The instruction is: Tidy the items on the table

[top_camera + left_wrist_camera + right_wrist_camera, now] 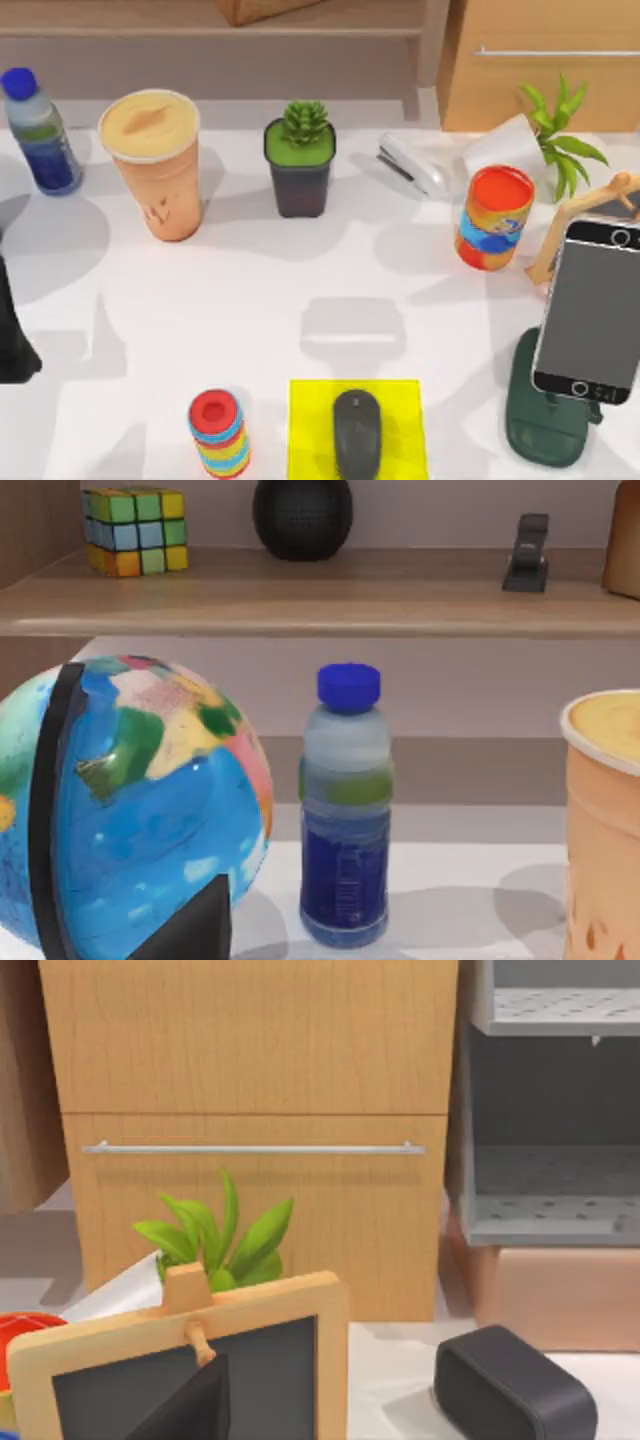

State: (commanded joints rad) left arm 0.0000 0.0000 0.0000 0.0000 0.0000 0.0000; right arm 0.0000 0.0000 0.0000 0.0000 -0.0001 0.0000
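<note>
– White table [300, 290] runs across the whole top view. What sits nearest, along the bottom edge?

– At bottom centre the dark grey computer mouse [357, 432] lies on a yellow mat [310, 400]. Just left of the mat is a stack of coloured rings [219, 433].

– And the smartphone?

– At the right edge, the smartphone [590, 310] stands propped on a dark green stand [545, 425], with its black screen facing the camera.

– Farther back?

– A red and blue can [493, 218] sits right of centre. The orange-tan cup [155, 165] stands upright at upper left. A potted succulent [300, 165] is at upper centre, with a stapler [410, 165] to its right. A blue-capped bottle [38, 130] stands in the upper left corner. A leafy plant [560, 130] is at upper right, in front of a wooden cabinet [545, 70].

– Where are the arms?

– My left arm [14, 335] is a dark shape at the left edge. The left gripper [195, 925] is at the bottom of its wrist view, facing a globe [130, 800], with the bottle and the cup's rim beyond. I cannot tell whether it is open or closed.

– And the right one?

– The right gripper [190, 1405] is low in its wrist view, in front of a small wood-framed chalkboard [180, 1360]. I cannot tell its state either.
</note>
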